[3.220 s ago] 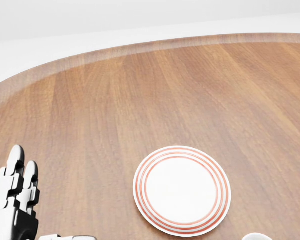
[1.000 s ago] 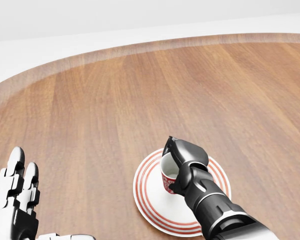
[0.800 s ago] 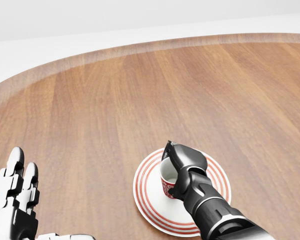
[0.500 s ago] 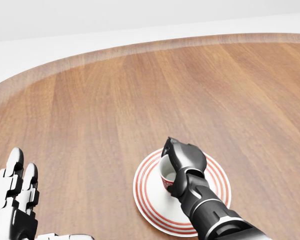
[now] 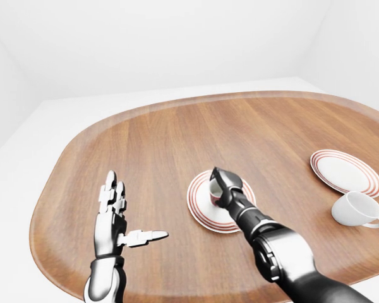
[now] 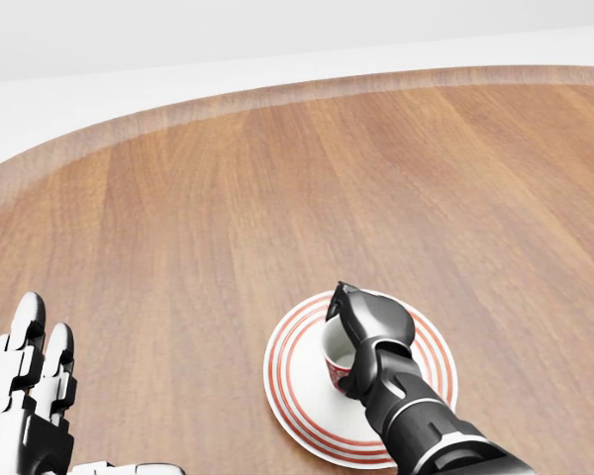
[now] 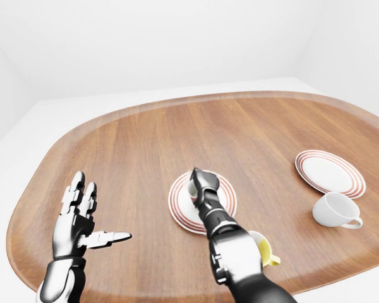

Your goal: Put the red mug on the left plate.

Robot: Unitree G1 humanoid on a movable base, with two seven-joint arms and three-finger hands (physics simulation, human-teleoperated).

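The left plate [image 6: 283, 384], white with red rings, lies low in the head view. The red mug [image 6: 336, 360], white inside, stands upright over the plate's middle. I cannot tell whether its base touches the plate. My right hand [image 6: 356, 332] comes in from the bottom right, and its dark fingers are shut round the mug's rim and right side, hiding much of it. My left hand [image 5: 117, 214] hovers open over the wood to the left of the plate [image 5: 196, 201], fingers spread and thumb pointing right, holding nothing.
The wooden oval table [image 5: 177, 139] fills the views. In the eye views a second ringed plate [image 5: 345, 172] lies at the right, with a white mug [image 5: 355, 209] standing upright below it. A yellow mug [image 7: 266, 247] peeks out beside my right forearm.
About three seconds ago the plate was bare. Since then my right hand has brought the mug over it, and in the last second it settled slightly lower. The left hand has barely moved.
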